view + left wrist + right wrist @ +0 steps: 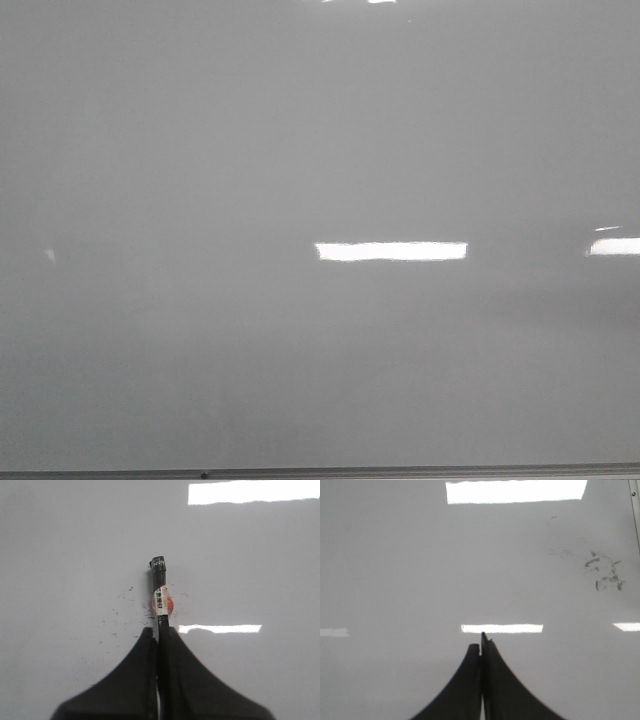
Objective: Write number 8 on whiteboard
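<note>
- Left claw (159, 632) has its jaws pressed onto a black marker (160, 592), pinching the barrel low down so that most of the pen juts out ahead of the fingertips, toward the whiteboard (60, 555).
- Gripping that far back looks meant to keep the dark fingers (135, 680) off the glossy surface and leave the pen's far end free to reach it; whether that end is touching the board cannot be told from the wrist view.
- A white and red label (161, 604) wraps the barrel just ahead of the fingertips, and the dark end piece (158, 564) sits farthest out.
- Right claw (481, 647) is pressed together with nothing visible between its jaws; it faces the board too, seemingly just parked there.
- No figure 8 shows anywhere: the board in the front view (200, 150) is bare of any stroke, so by my judgement the writing has not begun.
- Neither arm appears in the front view.
- Fine dark specks (125, 615) lie on the board around the marker, to both sides of it.
- Grey smudges (605, 572) sit well ahead and off to one side of the right claw, near a metal frame edge (635, 510).
- Bright light reflections (390, 251) streak the board; they are glare only.
- Nothing solid appears to block the pen's path.
</note>
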`<action>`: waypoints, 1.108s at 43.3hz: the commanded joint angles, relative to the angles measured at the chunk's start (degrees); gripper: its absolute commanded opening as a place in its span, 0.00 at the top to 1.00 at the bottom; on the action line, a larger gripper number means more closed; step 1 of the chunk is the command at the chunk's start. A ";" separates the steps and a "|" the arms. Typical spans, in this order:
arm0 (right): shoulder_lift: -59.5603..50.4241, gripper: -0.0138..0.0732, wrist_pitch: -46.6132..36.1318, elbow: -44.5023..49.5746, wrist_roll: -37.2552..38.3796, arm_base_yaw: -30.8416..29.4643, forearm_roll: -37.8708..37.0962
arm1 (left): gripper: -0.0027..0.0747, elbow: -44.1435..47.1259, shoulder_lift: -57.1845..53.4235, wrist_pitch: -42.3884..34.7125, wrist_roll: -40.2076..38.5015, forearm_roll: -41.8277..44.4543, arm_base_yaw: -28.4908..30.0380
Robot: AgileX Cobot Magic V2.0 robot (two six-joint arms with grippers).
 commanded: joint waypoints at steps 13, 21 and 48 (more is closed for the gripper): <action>-1.07 0.97 -4.50 -0.13 -0.01 0.15 -0.74 | 0.99 0.67 -0.74 -4.65 -0.16 -0.50 -0.11; -1.07 0.97 -4.50 -0.13 -0.01 0.15 -0.74 | 0.99 0.67 -0.74 -4.65 -0.16 -0.50 -0.11; -1.07 0.97 -2.10 -4.09 -0.01 0.15 -0.01 | 0.99 -0.34 -0.74 -8.91 -0.27 -0.60 -0.11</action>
